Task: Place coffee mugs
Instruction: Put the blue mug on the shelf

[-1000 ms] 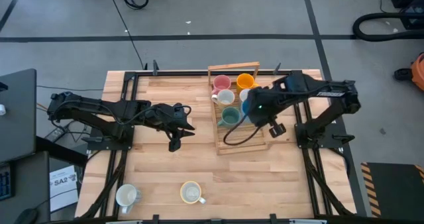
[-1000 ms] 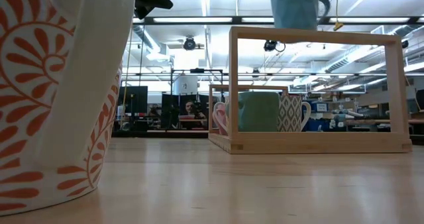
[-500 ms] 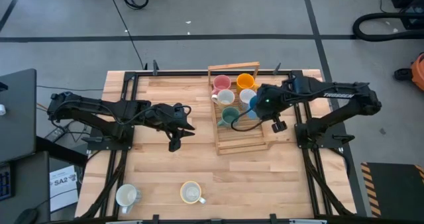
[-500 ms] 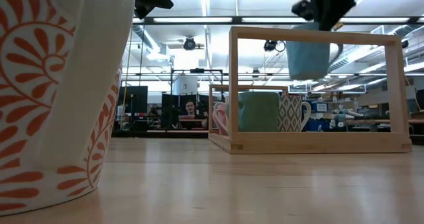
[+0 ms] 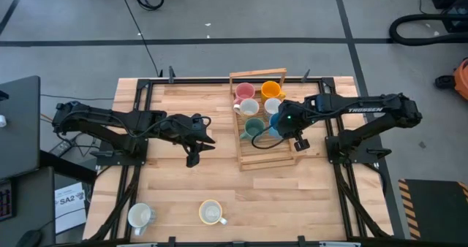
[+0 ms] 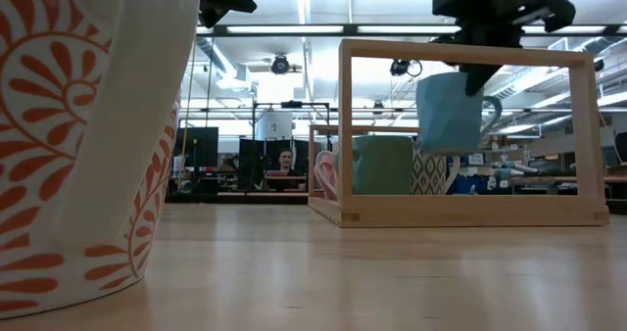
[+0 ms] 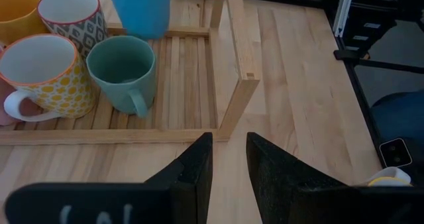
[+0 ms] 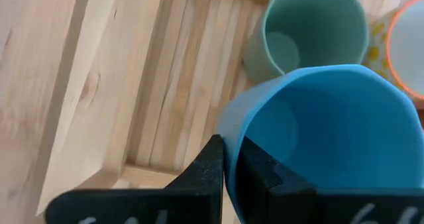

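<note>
My right gripper (image 5: 287,120) is shut on a blue mug (image 6: 449,114), hanging inside the wooden crate (image 5: 263,157), above its slatted floor. In the crate stand a green mug (image 5: 254,127), a yellow-patterned white mug (image 7: 41,75), a grey-patterned white mug (image 7: 69,15), a pink mug (image 5: 243,92) and an orange mug (image 5: 270,90). My left gripper (image 7: 229,161) hovers open and holds nothing, left of the crate, fingers pointing at it. Two more pale mugs (image 5: 139,215) (image 5: 210,212) stand by the table's near edge. My right gripper pinches the blue mug's wall at the rim (image 8: 230,139), one finger (image 8: 255,168) inside the mug and the other (image 8: 211,159) outside. The fingers come from above, pointing down. The mug hangs about upright, lifted clear of the crate floor, its handle (image 6: 490,111) to one side.
The crate's top frame bar (image 6: 460,52) and upright posts surround the hanging mug. The green mug sits close beside the blue one. A white mug with orange leaf pattern (image 6: 88,135) fills the low view's left. Bare slats (image 7: 189,71) remain in the crate's near part.
My right gripper has come down with the blue mug, from above the crate's top frame to inside the frame, beside the green mug. It has stayed shut on the mug. The loop of cable by the crate has shifted with it.
</note>
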`<state>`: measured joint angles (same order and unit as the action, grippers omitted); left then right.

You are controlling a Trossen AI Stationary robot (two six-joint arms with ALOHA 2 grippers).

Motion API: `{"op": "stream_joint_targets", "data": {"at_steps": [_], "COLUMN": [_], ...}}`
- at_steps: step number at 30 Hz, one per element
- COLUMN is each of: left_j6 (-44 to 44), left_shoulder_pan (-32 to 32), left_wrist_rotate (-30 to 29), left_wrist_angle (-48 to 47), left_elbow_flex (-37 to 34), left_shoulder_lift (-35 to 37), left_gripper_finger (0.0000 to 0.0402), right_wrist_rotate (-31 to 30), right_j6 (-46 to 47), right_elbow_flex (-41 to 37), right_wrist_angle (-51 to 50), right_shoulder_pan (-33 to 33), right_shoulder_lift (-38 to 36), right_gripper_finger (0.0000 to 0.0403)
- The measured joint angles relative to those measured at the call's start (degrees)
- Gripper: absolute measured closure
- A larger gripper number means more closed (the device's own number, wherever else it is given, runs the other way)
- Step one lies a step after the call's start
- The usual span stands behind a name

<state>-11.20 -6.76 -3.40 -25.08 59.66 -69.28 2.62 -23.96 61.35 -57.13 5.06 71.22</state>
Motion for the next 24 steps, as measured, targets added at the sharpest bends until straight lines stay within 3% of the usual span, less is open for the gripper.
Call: {"op": "stream_joint_targets", "data": {"at_steps": [24], "left_j6": [0.48], "left_shoulder_pan": [0.0], "left_wrist_rotate": [0.0], "left_wrist_angle": [0.04], "left_elbow_flex": [0.0], "left_shoulder_lift": [0.0], "left_gripper_finger": [0.0303], "right_wrist_rotate": [0.58], "right_j6": [-0.23], "right_elbow_flex": [-13.11], "right_wrist_angle": [14.53], "right_shoulder_pan": [5.73], "right_shoulder_lift": [0.04], "right_gripper_finger": [0.0372]}}
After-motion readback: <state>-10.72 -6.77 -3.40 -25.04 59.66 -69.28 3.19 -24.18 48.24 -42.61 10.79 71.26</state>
